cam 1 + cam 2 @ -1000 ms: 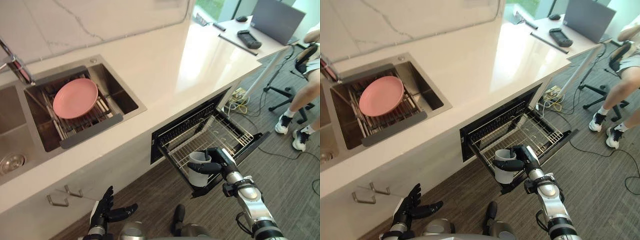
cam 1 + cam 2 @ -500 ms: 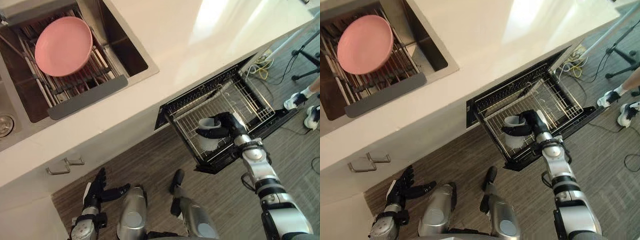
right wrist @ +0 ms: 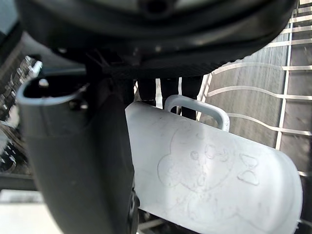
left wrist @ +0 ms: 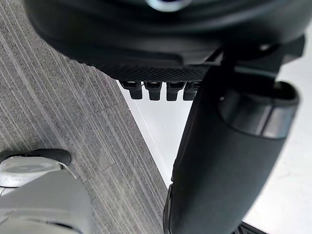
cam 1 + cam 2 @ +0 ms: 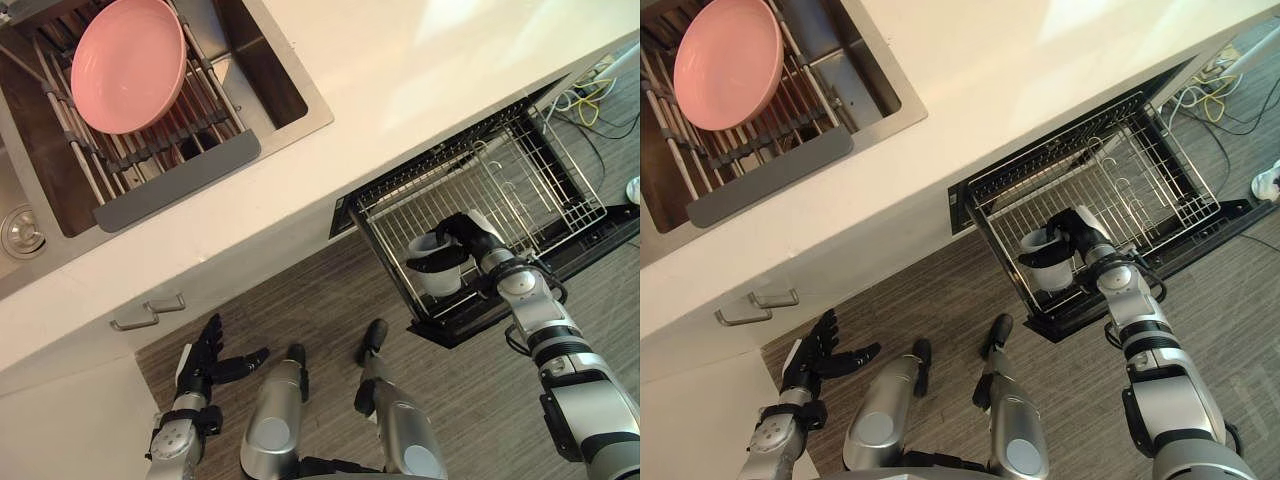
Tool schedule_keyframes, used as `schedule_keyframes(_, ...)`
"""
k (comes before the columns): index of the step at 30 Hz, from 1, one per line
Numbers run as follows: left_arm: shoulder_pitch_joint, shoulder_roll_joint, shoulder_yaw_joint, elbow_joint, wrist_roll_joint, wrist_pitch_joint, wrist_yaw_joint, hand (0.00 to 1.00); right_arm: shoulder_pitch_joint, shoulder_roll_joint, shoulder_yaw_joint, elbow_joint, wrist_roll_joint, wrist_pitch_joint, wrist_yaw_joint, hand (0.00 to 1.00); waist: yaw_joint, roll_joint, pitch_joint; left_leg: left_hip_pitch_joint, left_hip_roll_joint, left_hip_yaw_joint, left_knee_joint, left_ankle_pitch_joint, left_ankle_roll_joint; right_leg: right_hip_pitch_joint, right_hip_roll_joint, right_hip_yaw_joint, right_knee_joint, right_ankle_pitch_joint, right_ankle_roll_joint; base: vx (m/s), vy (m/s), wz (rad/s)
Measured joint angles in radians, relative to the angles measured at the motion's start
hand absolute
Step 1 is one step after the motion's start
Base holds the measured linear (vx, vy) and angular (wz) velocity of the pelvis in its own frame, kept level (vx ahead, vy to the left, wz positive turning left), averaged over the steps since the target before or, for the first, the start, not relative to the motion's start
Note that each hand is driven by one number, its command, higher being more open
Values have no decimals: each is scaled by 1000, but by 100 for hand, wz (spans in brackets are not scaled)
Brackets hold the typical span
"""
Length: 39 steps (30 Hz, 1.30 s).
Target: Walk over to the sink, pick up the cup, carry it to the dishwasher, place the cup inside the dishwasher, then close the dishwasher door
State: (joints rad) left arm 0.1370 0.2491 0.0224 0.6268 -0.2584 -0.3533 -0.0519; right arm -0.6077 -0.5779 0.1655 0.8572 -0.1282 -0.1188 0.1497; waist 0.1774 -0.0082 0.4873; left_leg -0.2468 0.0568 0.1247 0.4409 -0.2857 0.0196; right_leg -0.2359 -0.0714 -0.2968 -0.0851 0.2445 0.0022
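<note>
Cup set down into the dishwasher rack, not yet released
The right hand point(image 5: 470, 232) has lowered the cup point(image 5: 437, 275) from over the front edge into the near corner of the wire rack point(image 5: 520, 185), where it stands upright; its fingers are still curled round the rim. Placing looks nearly done: letting go, drawing back and shutting the dishwasher door point(image 5: 590, 240) remain. The left hand point(image 5: 205, 352) hangs low, fingers spread, holding nothing
</note>
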Motion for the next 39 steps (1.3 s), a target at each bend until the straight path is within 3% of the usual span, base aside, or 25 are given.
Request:
schedule_keyframes(14, -24, -36, -32, 0, -16, 0, 0, 100, -9, 23, -3, 11, -10, -15, -24, 100, -6, 9, 4, -12, 0, -5, -19, 26, -4, -34, -4, -7, 43, -14, -19, -37, 63, 2)
schedule_keyframes(23, -23, -41, -32, -1, -12, 0, 8, 100, 111, 45, -72, -237, 62, -59, -51, 100, -24, 8, 4, 18, 3, 1, -26, 28, -7, -12, -3, -2, 48, -17, -21, -13, 83, -2)
schedule_keyframes(27, -20, -51, -31, 2, 7, 1, 15, 100, 236, 105, -144, -397, 108, -69, -59, 100, -33, 0, -3, 57, 11, 7, -39, 25, -9, 31, -1, 2, 33, -18, -18, -21, 76, -5)
schedule_keyframes(32, 8, -75, -31, 26, 40, 9, 25, 100, 390, 198, -145, -506, 102, -71, -60, 100, -60, -30, -31, 108, 20, 14, -55, 20, -20, 77, 8, 7, 19, -22, -14, 16, 70, -4)
schedule_keyframes(34, 20, -76, -29, 45, 58, 9, 24, 100, 454, 218, -145, -535, 88, -71, -61, 100, -62, -43, -68, 117, 23, 19, -61, 18, -24, 84, 13, 11, 11, -22, -13, 23, 62, -6)
schedule_keyframes(39, 66, -75, -28, 63, 69, 3, 32, 100, 565, 243, -162, -652, 58, -100, -76, 100, -81, -48, -144, 163, 26, 26, -90, 17, -26, 117, 19, 16, 1, -29, -9, 36, 62, -5)
